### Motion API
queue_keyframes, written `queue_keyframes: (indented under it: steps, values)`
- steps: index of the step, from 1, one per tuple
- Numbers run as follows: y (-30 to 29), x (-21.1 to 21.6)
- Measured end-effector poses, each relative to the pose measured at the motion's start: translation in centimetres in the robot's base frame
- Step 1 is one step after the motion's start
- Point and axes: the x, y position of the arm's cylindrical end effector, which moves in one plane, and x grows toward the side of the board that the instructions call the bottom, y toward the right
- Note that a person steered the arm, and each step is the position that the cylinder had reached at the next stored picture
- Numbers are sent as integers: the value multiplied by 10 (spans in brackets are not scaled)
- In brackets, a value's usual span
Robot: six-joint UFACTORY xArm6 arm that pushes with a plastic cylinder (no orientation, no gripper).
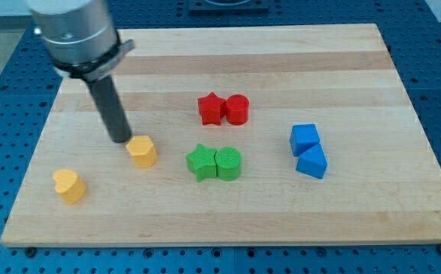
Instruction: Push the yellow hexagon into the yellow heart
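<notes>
Yellow hexagon block [142, 151] lies on the pale wooden board [281, 68], left of centre, with the yellow heart-shaped block [69, 185] well apart from it toward the view's lower left. My tip [120, 140], the lower end of the straight dark rod, rests on the board just beside the hexagon's upper-left edge; whether the two touch cannot be told. The rod carries no jaws and holds nothing. It descends from a grey cylindrical arm housing [74, 34] at the view's upper left. Near the board's centre, a green star-shaped block [201, 161] sits touching a green cylindrical block [228, 163] on its right. Above them, a red star-shaped block [211, 108] touches a red cylindrical block [237, 109]. Toward the view's right, a blue cube [305, 139] stands against a blue wedge-like block [311, 162] below it. The board sits on a blue perforated table [7, 91].
</notes>
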Motion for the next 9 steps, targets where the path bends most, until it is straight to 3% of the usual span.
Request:
queue_keyframes:
  steps: [1, 2, 3, 4, 5, 7, 9]
  values:
    - [-37, 9]
    - [-38, -12]
    - [15, -67]
    - [104, -64]
    - [125, -15]
    - [99, 55]
    - [55, 64]
